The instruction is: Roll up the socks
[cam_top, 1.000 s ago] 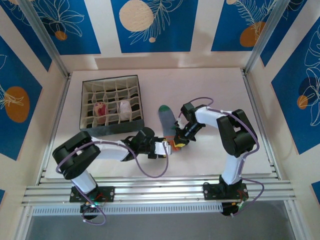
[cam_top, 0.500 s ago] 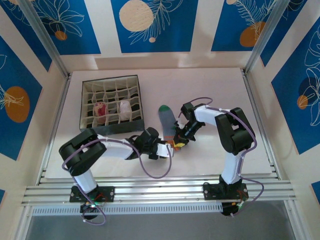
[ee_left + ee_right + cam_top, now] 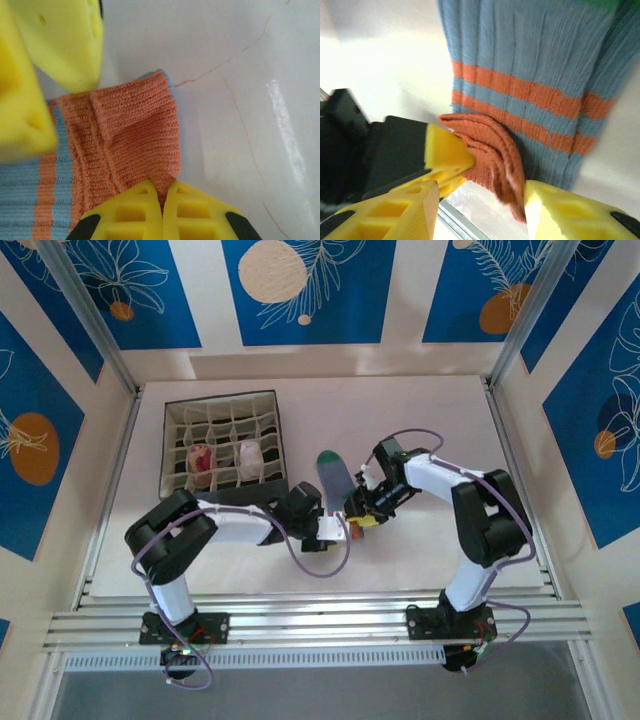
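Left hand [image 3: 162, 189] now closed on the folded orange cuff [image 3: 135, 135]; right hand [image 3: 487, 202] opened astride it.
At the middle of the counter [image 3: 450, 430], the grey-blue sock [image 3: 334, 478] should be rolled tightly toward its green toe [image 3: 326, 455], cuff kept pinched.

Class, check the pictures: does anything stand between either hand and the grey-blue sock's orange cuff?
Nothing visible does. The left hand is shut on the orange cuff of the grey-blue sock. The right hand stands open, and the same cuff lies between its fingers.
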Tool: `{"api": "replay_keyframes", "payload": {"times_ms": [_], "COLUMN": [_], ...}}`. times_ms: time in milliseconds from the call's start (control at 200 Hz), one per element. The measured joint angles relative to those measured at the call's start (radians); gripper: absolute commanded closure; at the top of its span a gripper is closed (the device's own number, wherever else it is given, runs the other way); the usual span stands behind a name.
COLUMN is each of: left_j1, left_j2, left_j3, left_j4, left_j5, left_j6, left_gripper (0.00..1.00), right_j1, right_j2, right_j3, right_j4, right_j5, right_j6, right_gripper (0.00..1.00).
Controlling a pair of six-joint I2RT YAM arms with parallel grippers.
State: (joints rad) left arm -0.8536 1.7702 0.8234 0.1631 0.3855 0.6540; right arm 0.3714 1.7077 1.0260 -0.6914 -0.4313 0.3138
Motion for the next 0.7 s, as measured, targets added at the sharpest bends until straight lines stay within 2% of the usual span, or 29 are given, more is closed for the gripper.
{"api": "replay_keyframes", "payload": {"times_ms": [195,465,700], "left_j1": [0.063,0.121,0.187], "left_j2": [0.008,0.058,0.135], "left_j3": [0.045,0.138,0.217], "left_j4": [-0.116,-0.248,-0.311], "left_j5": [0.148,0.322,0.43], "left_j6": [-0.071,-0.143,-0.275], "left_gripper": [1.0,1.0,1.0], "right_j1": [-0.006,0.0,0.03], "right_j2": [-0.057,-0.027,-0.007], "right_j3": [-0.054,-0.132,-0.186], "right_j4": [0.106,0.277,0.351], "right_j5": [-0.026,-0.124,-0.172], "right_j6": [0.03,0.071,0.074], "right_gripper": [0.7,0.71,0.71]}}
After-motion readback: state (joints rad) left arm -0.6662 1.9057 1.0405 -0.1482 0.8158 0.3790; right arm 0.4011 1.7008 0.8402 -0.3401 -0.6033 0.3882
